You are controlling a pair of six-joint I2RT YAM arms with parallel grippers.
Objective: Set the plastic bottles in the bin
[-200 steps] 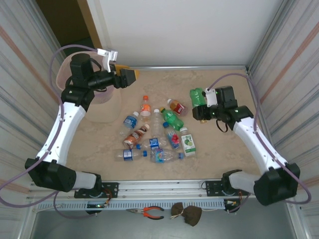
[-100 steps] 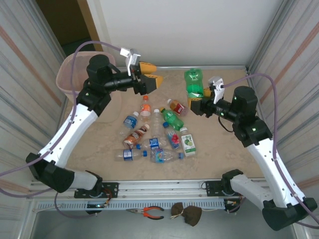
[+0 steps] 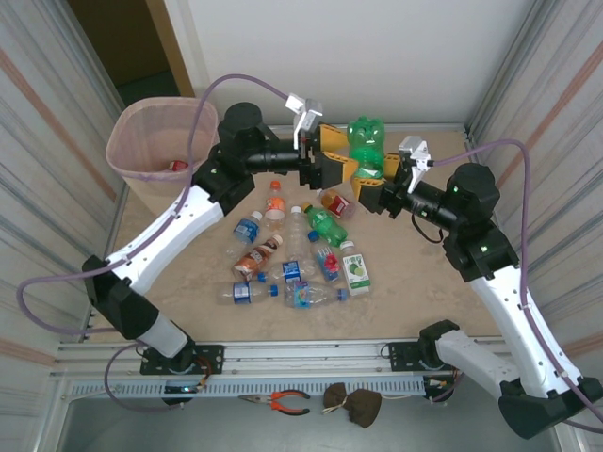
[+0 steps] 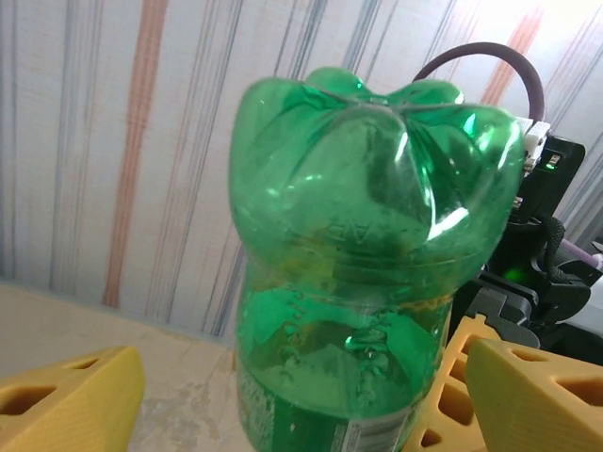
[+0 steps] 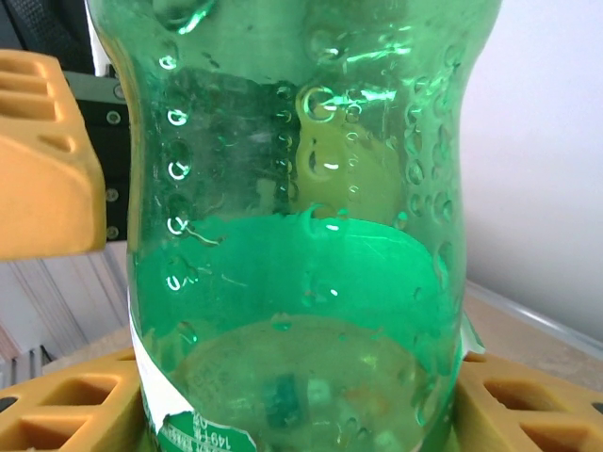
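A large green plastic bottle (image 3: 366, 139) hangs base-up over the back of the table, and my right gripper (image 3: 373, 185) is shut on its lower body (image 5: 301, 282). My left gripper (image 3: 336, 156) is open right beside it. In the left wrist view its yellow fingers (image 4: 66, 400) stand wide on either side of the bottle (image 4: 367, 235) without touching it. Several small bottles (image 3: 294, 256) lie in a cluster mid-table. The beige bin (image 3: 122, 132), with its pink liner, stands at the back left with a red-labelled item inside.
A white wall closes the back and striped panels close both sides. Purple cables loop above both arms. Pliers (image 3: 283, 402) and a brown lump lie below the front rail. Bare tabletop (image 3: 424, 282) lies right of the cluster.
My left arm swung from the bin rightward to the green bottle, its jaws widening. My right arm raised the bottle and carried it left toward the back centre.
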